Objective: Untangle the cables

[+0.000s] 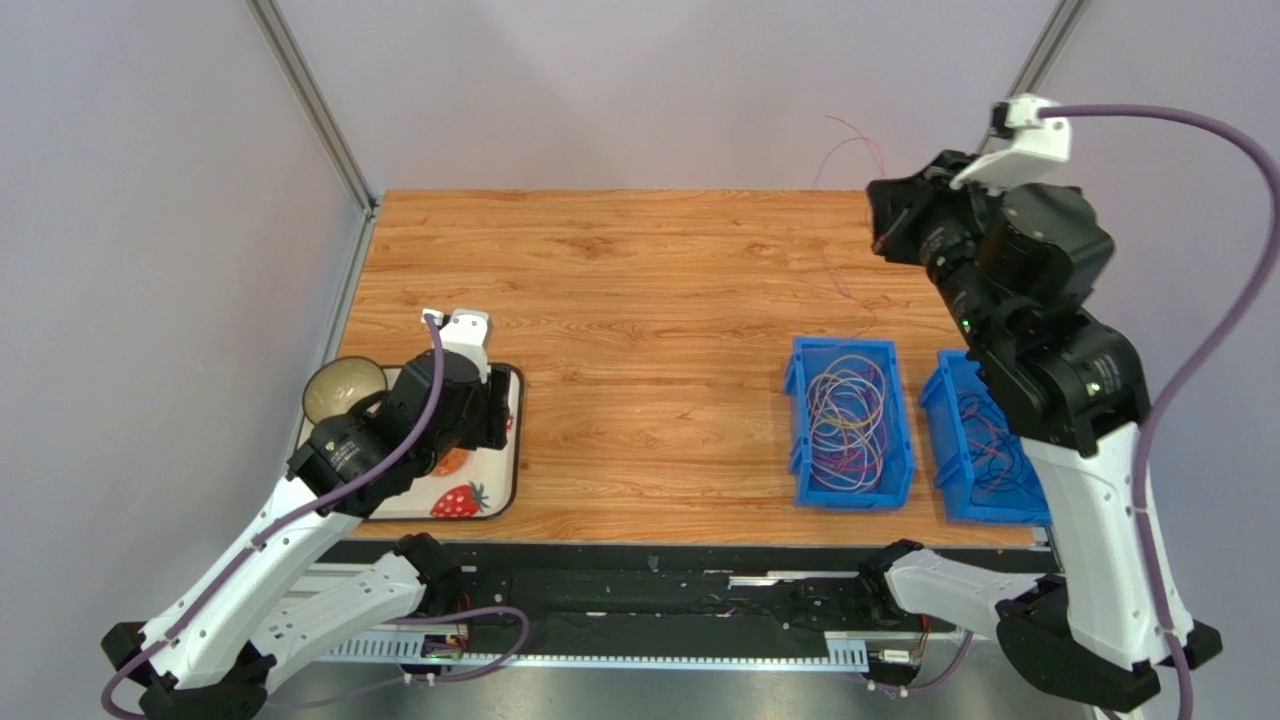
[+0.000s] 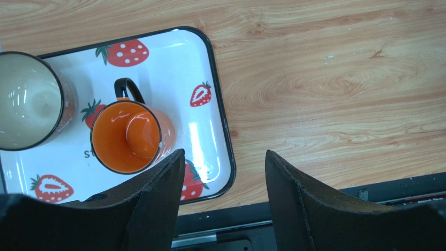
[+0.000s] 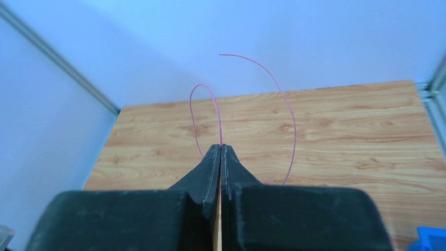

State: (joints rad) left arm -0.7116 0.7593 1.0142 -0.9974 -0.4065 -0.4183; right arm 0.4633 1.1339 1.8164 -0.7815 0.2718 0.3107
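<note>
Pink cable point(image 3: 217, 117), clamped in the right gripper point(image 3: 220, 149) and looping ahead of its tips, is best lifted slowly to avoid snagging the other cables point(image 1: 846, 413) in the blue bin point(image 1: 796, 428) below it, while the left gripper point(image 2: 222, 157) gapes empty above a tray point(image 2: 209, 63) bearing an orange mug point(image 2: 125, 137).

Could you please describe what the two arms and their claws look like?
The left arm and right arm have white lower links and black upper joints, each trailed by a purple cord. A white mount caps each wrist. The left claw and right claw have matte black, wedge-shaped fingers.
</note>
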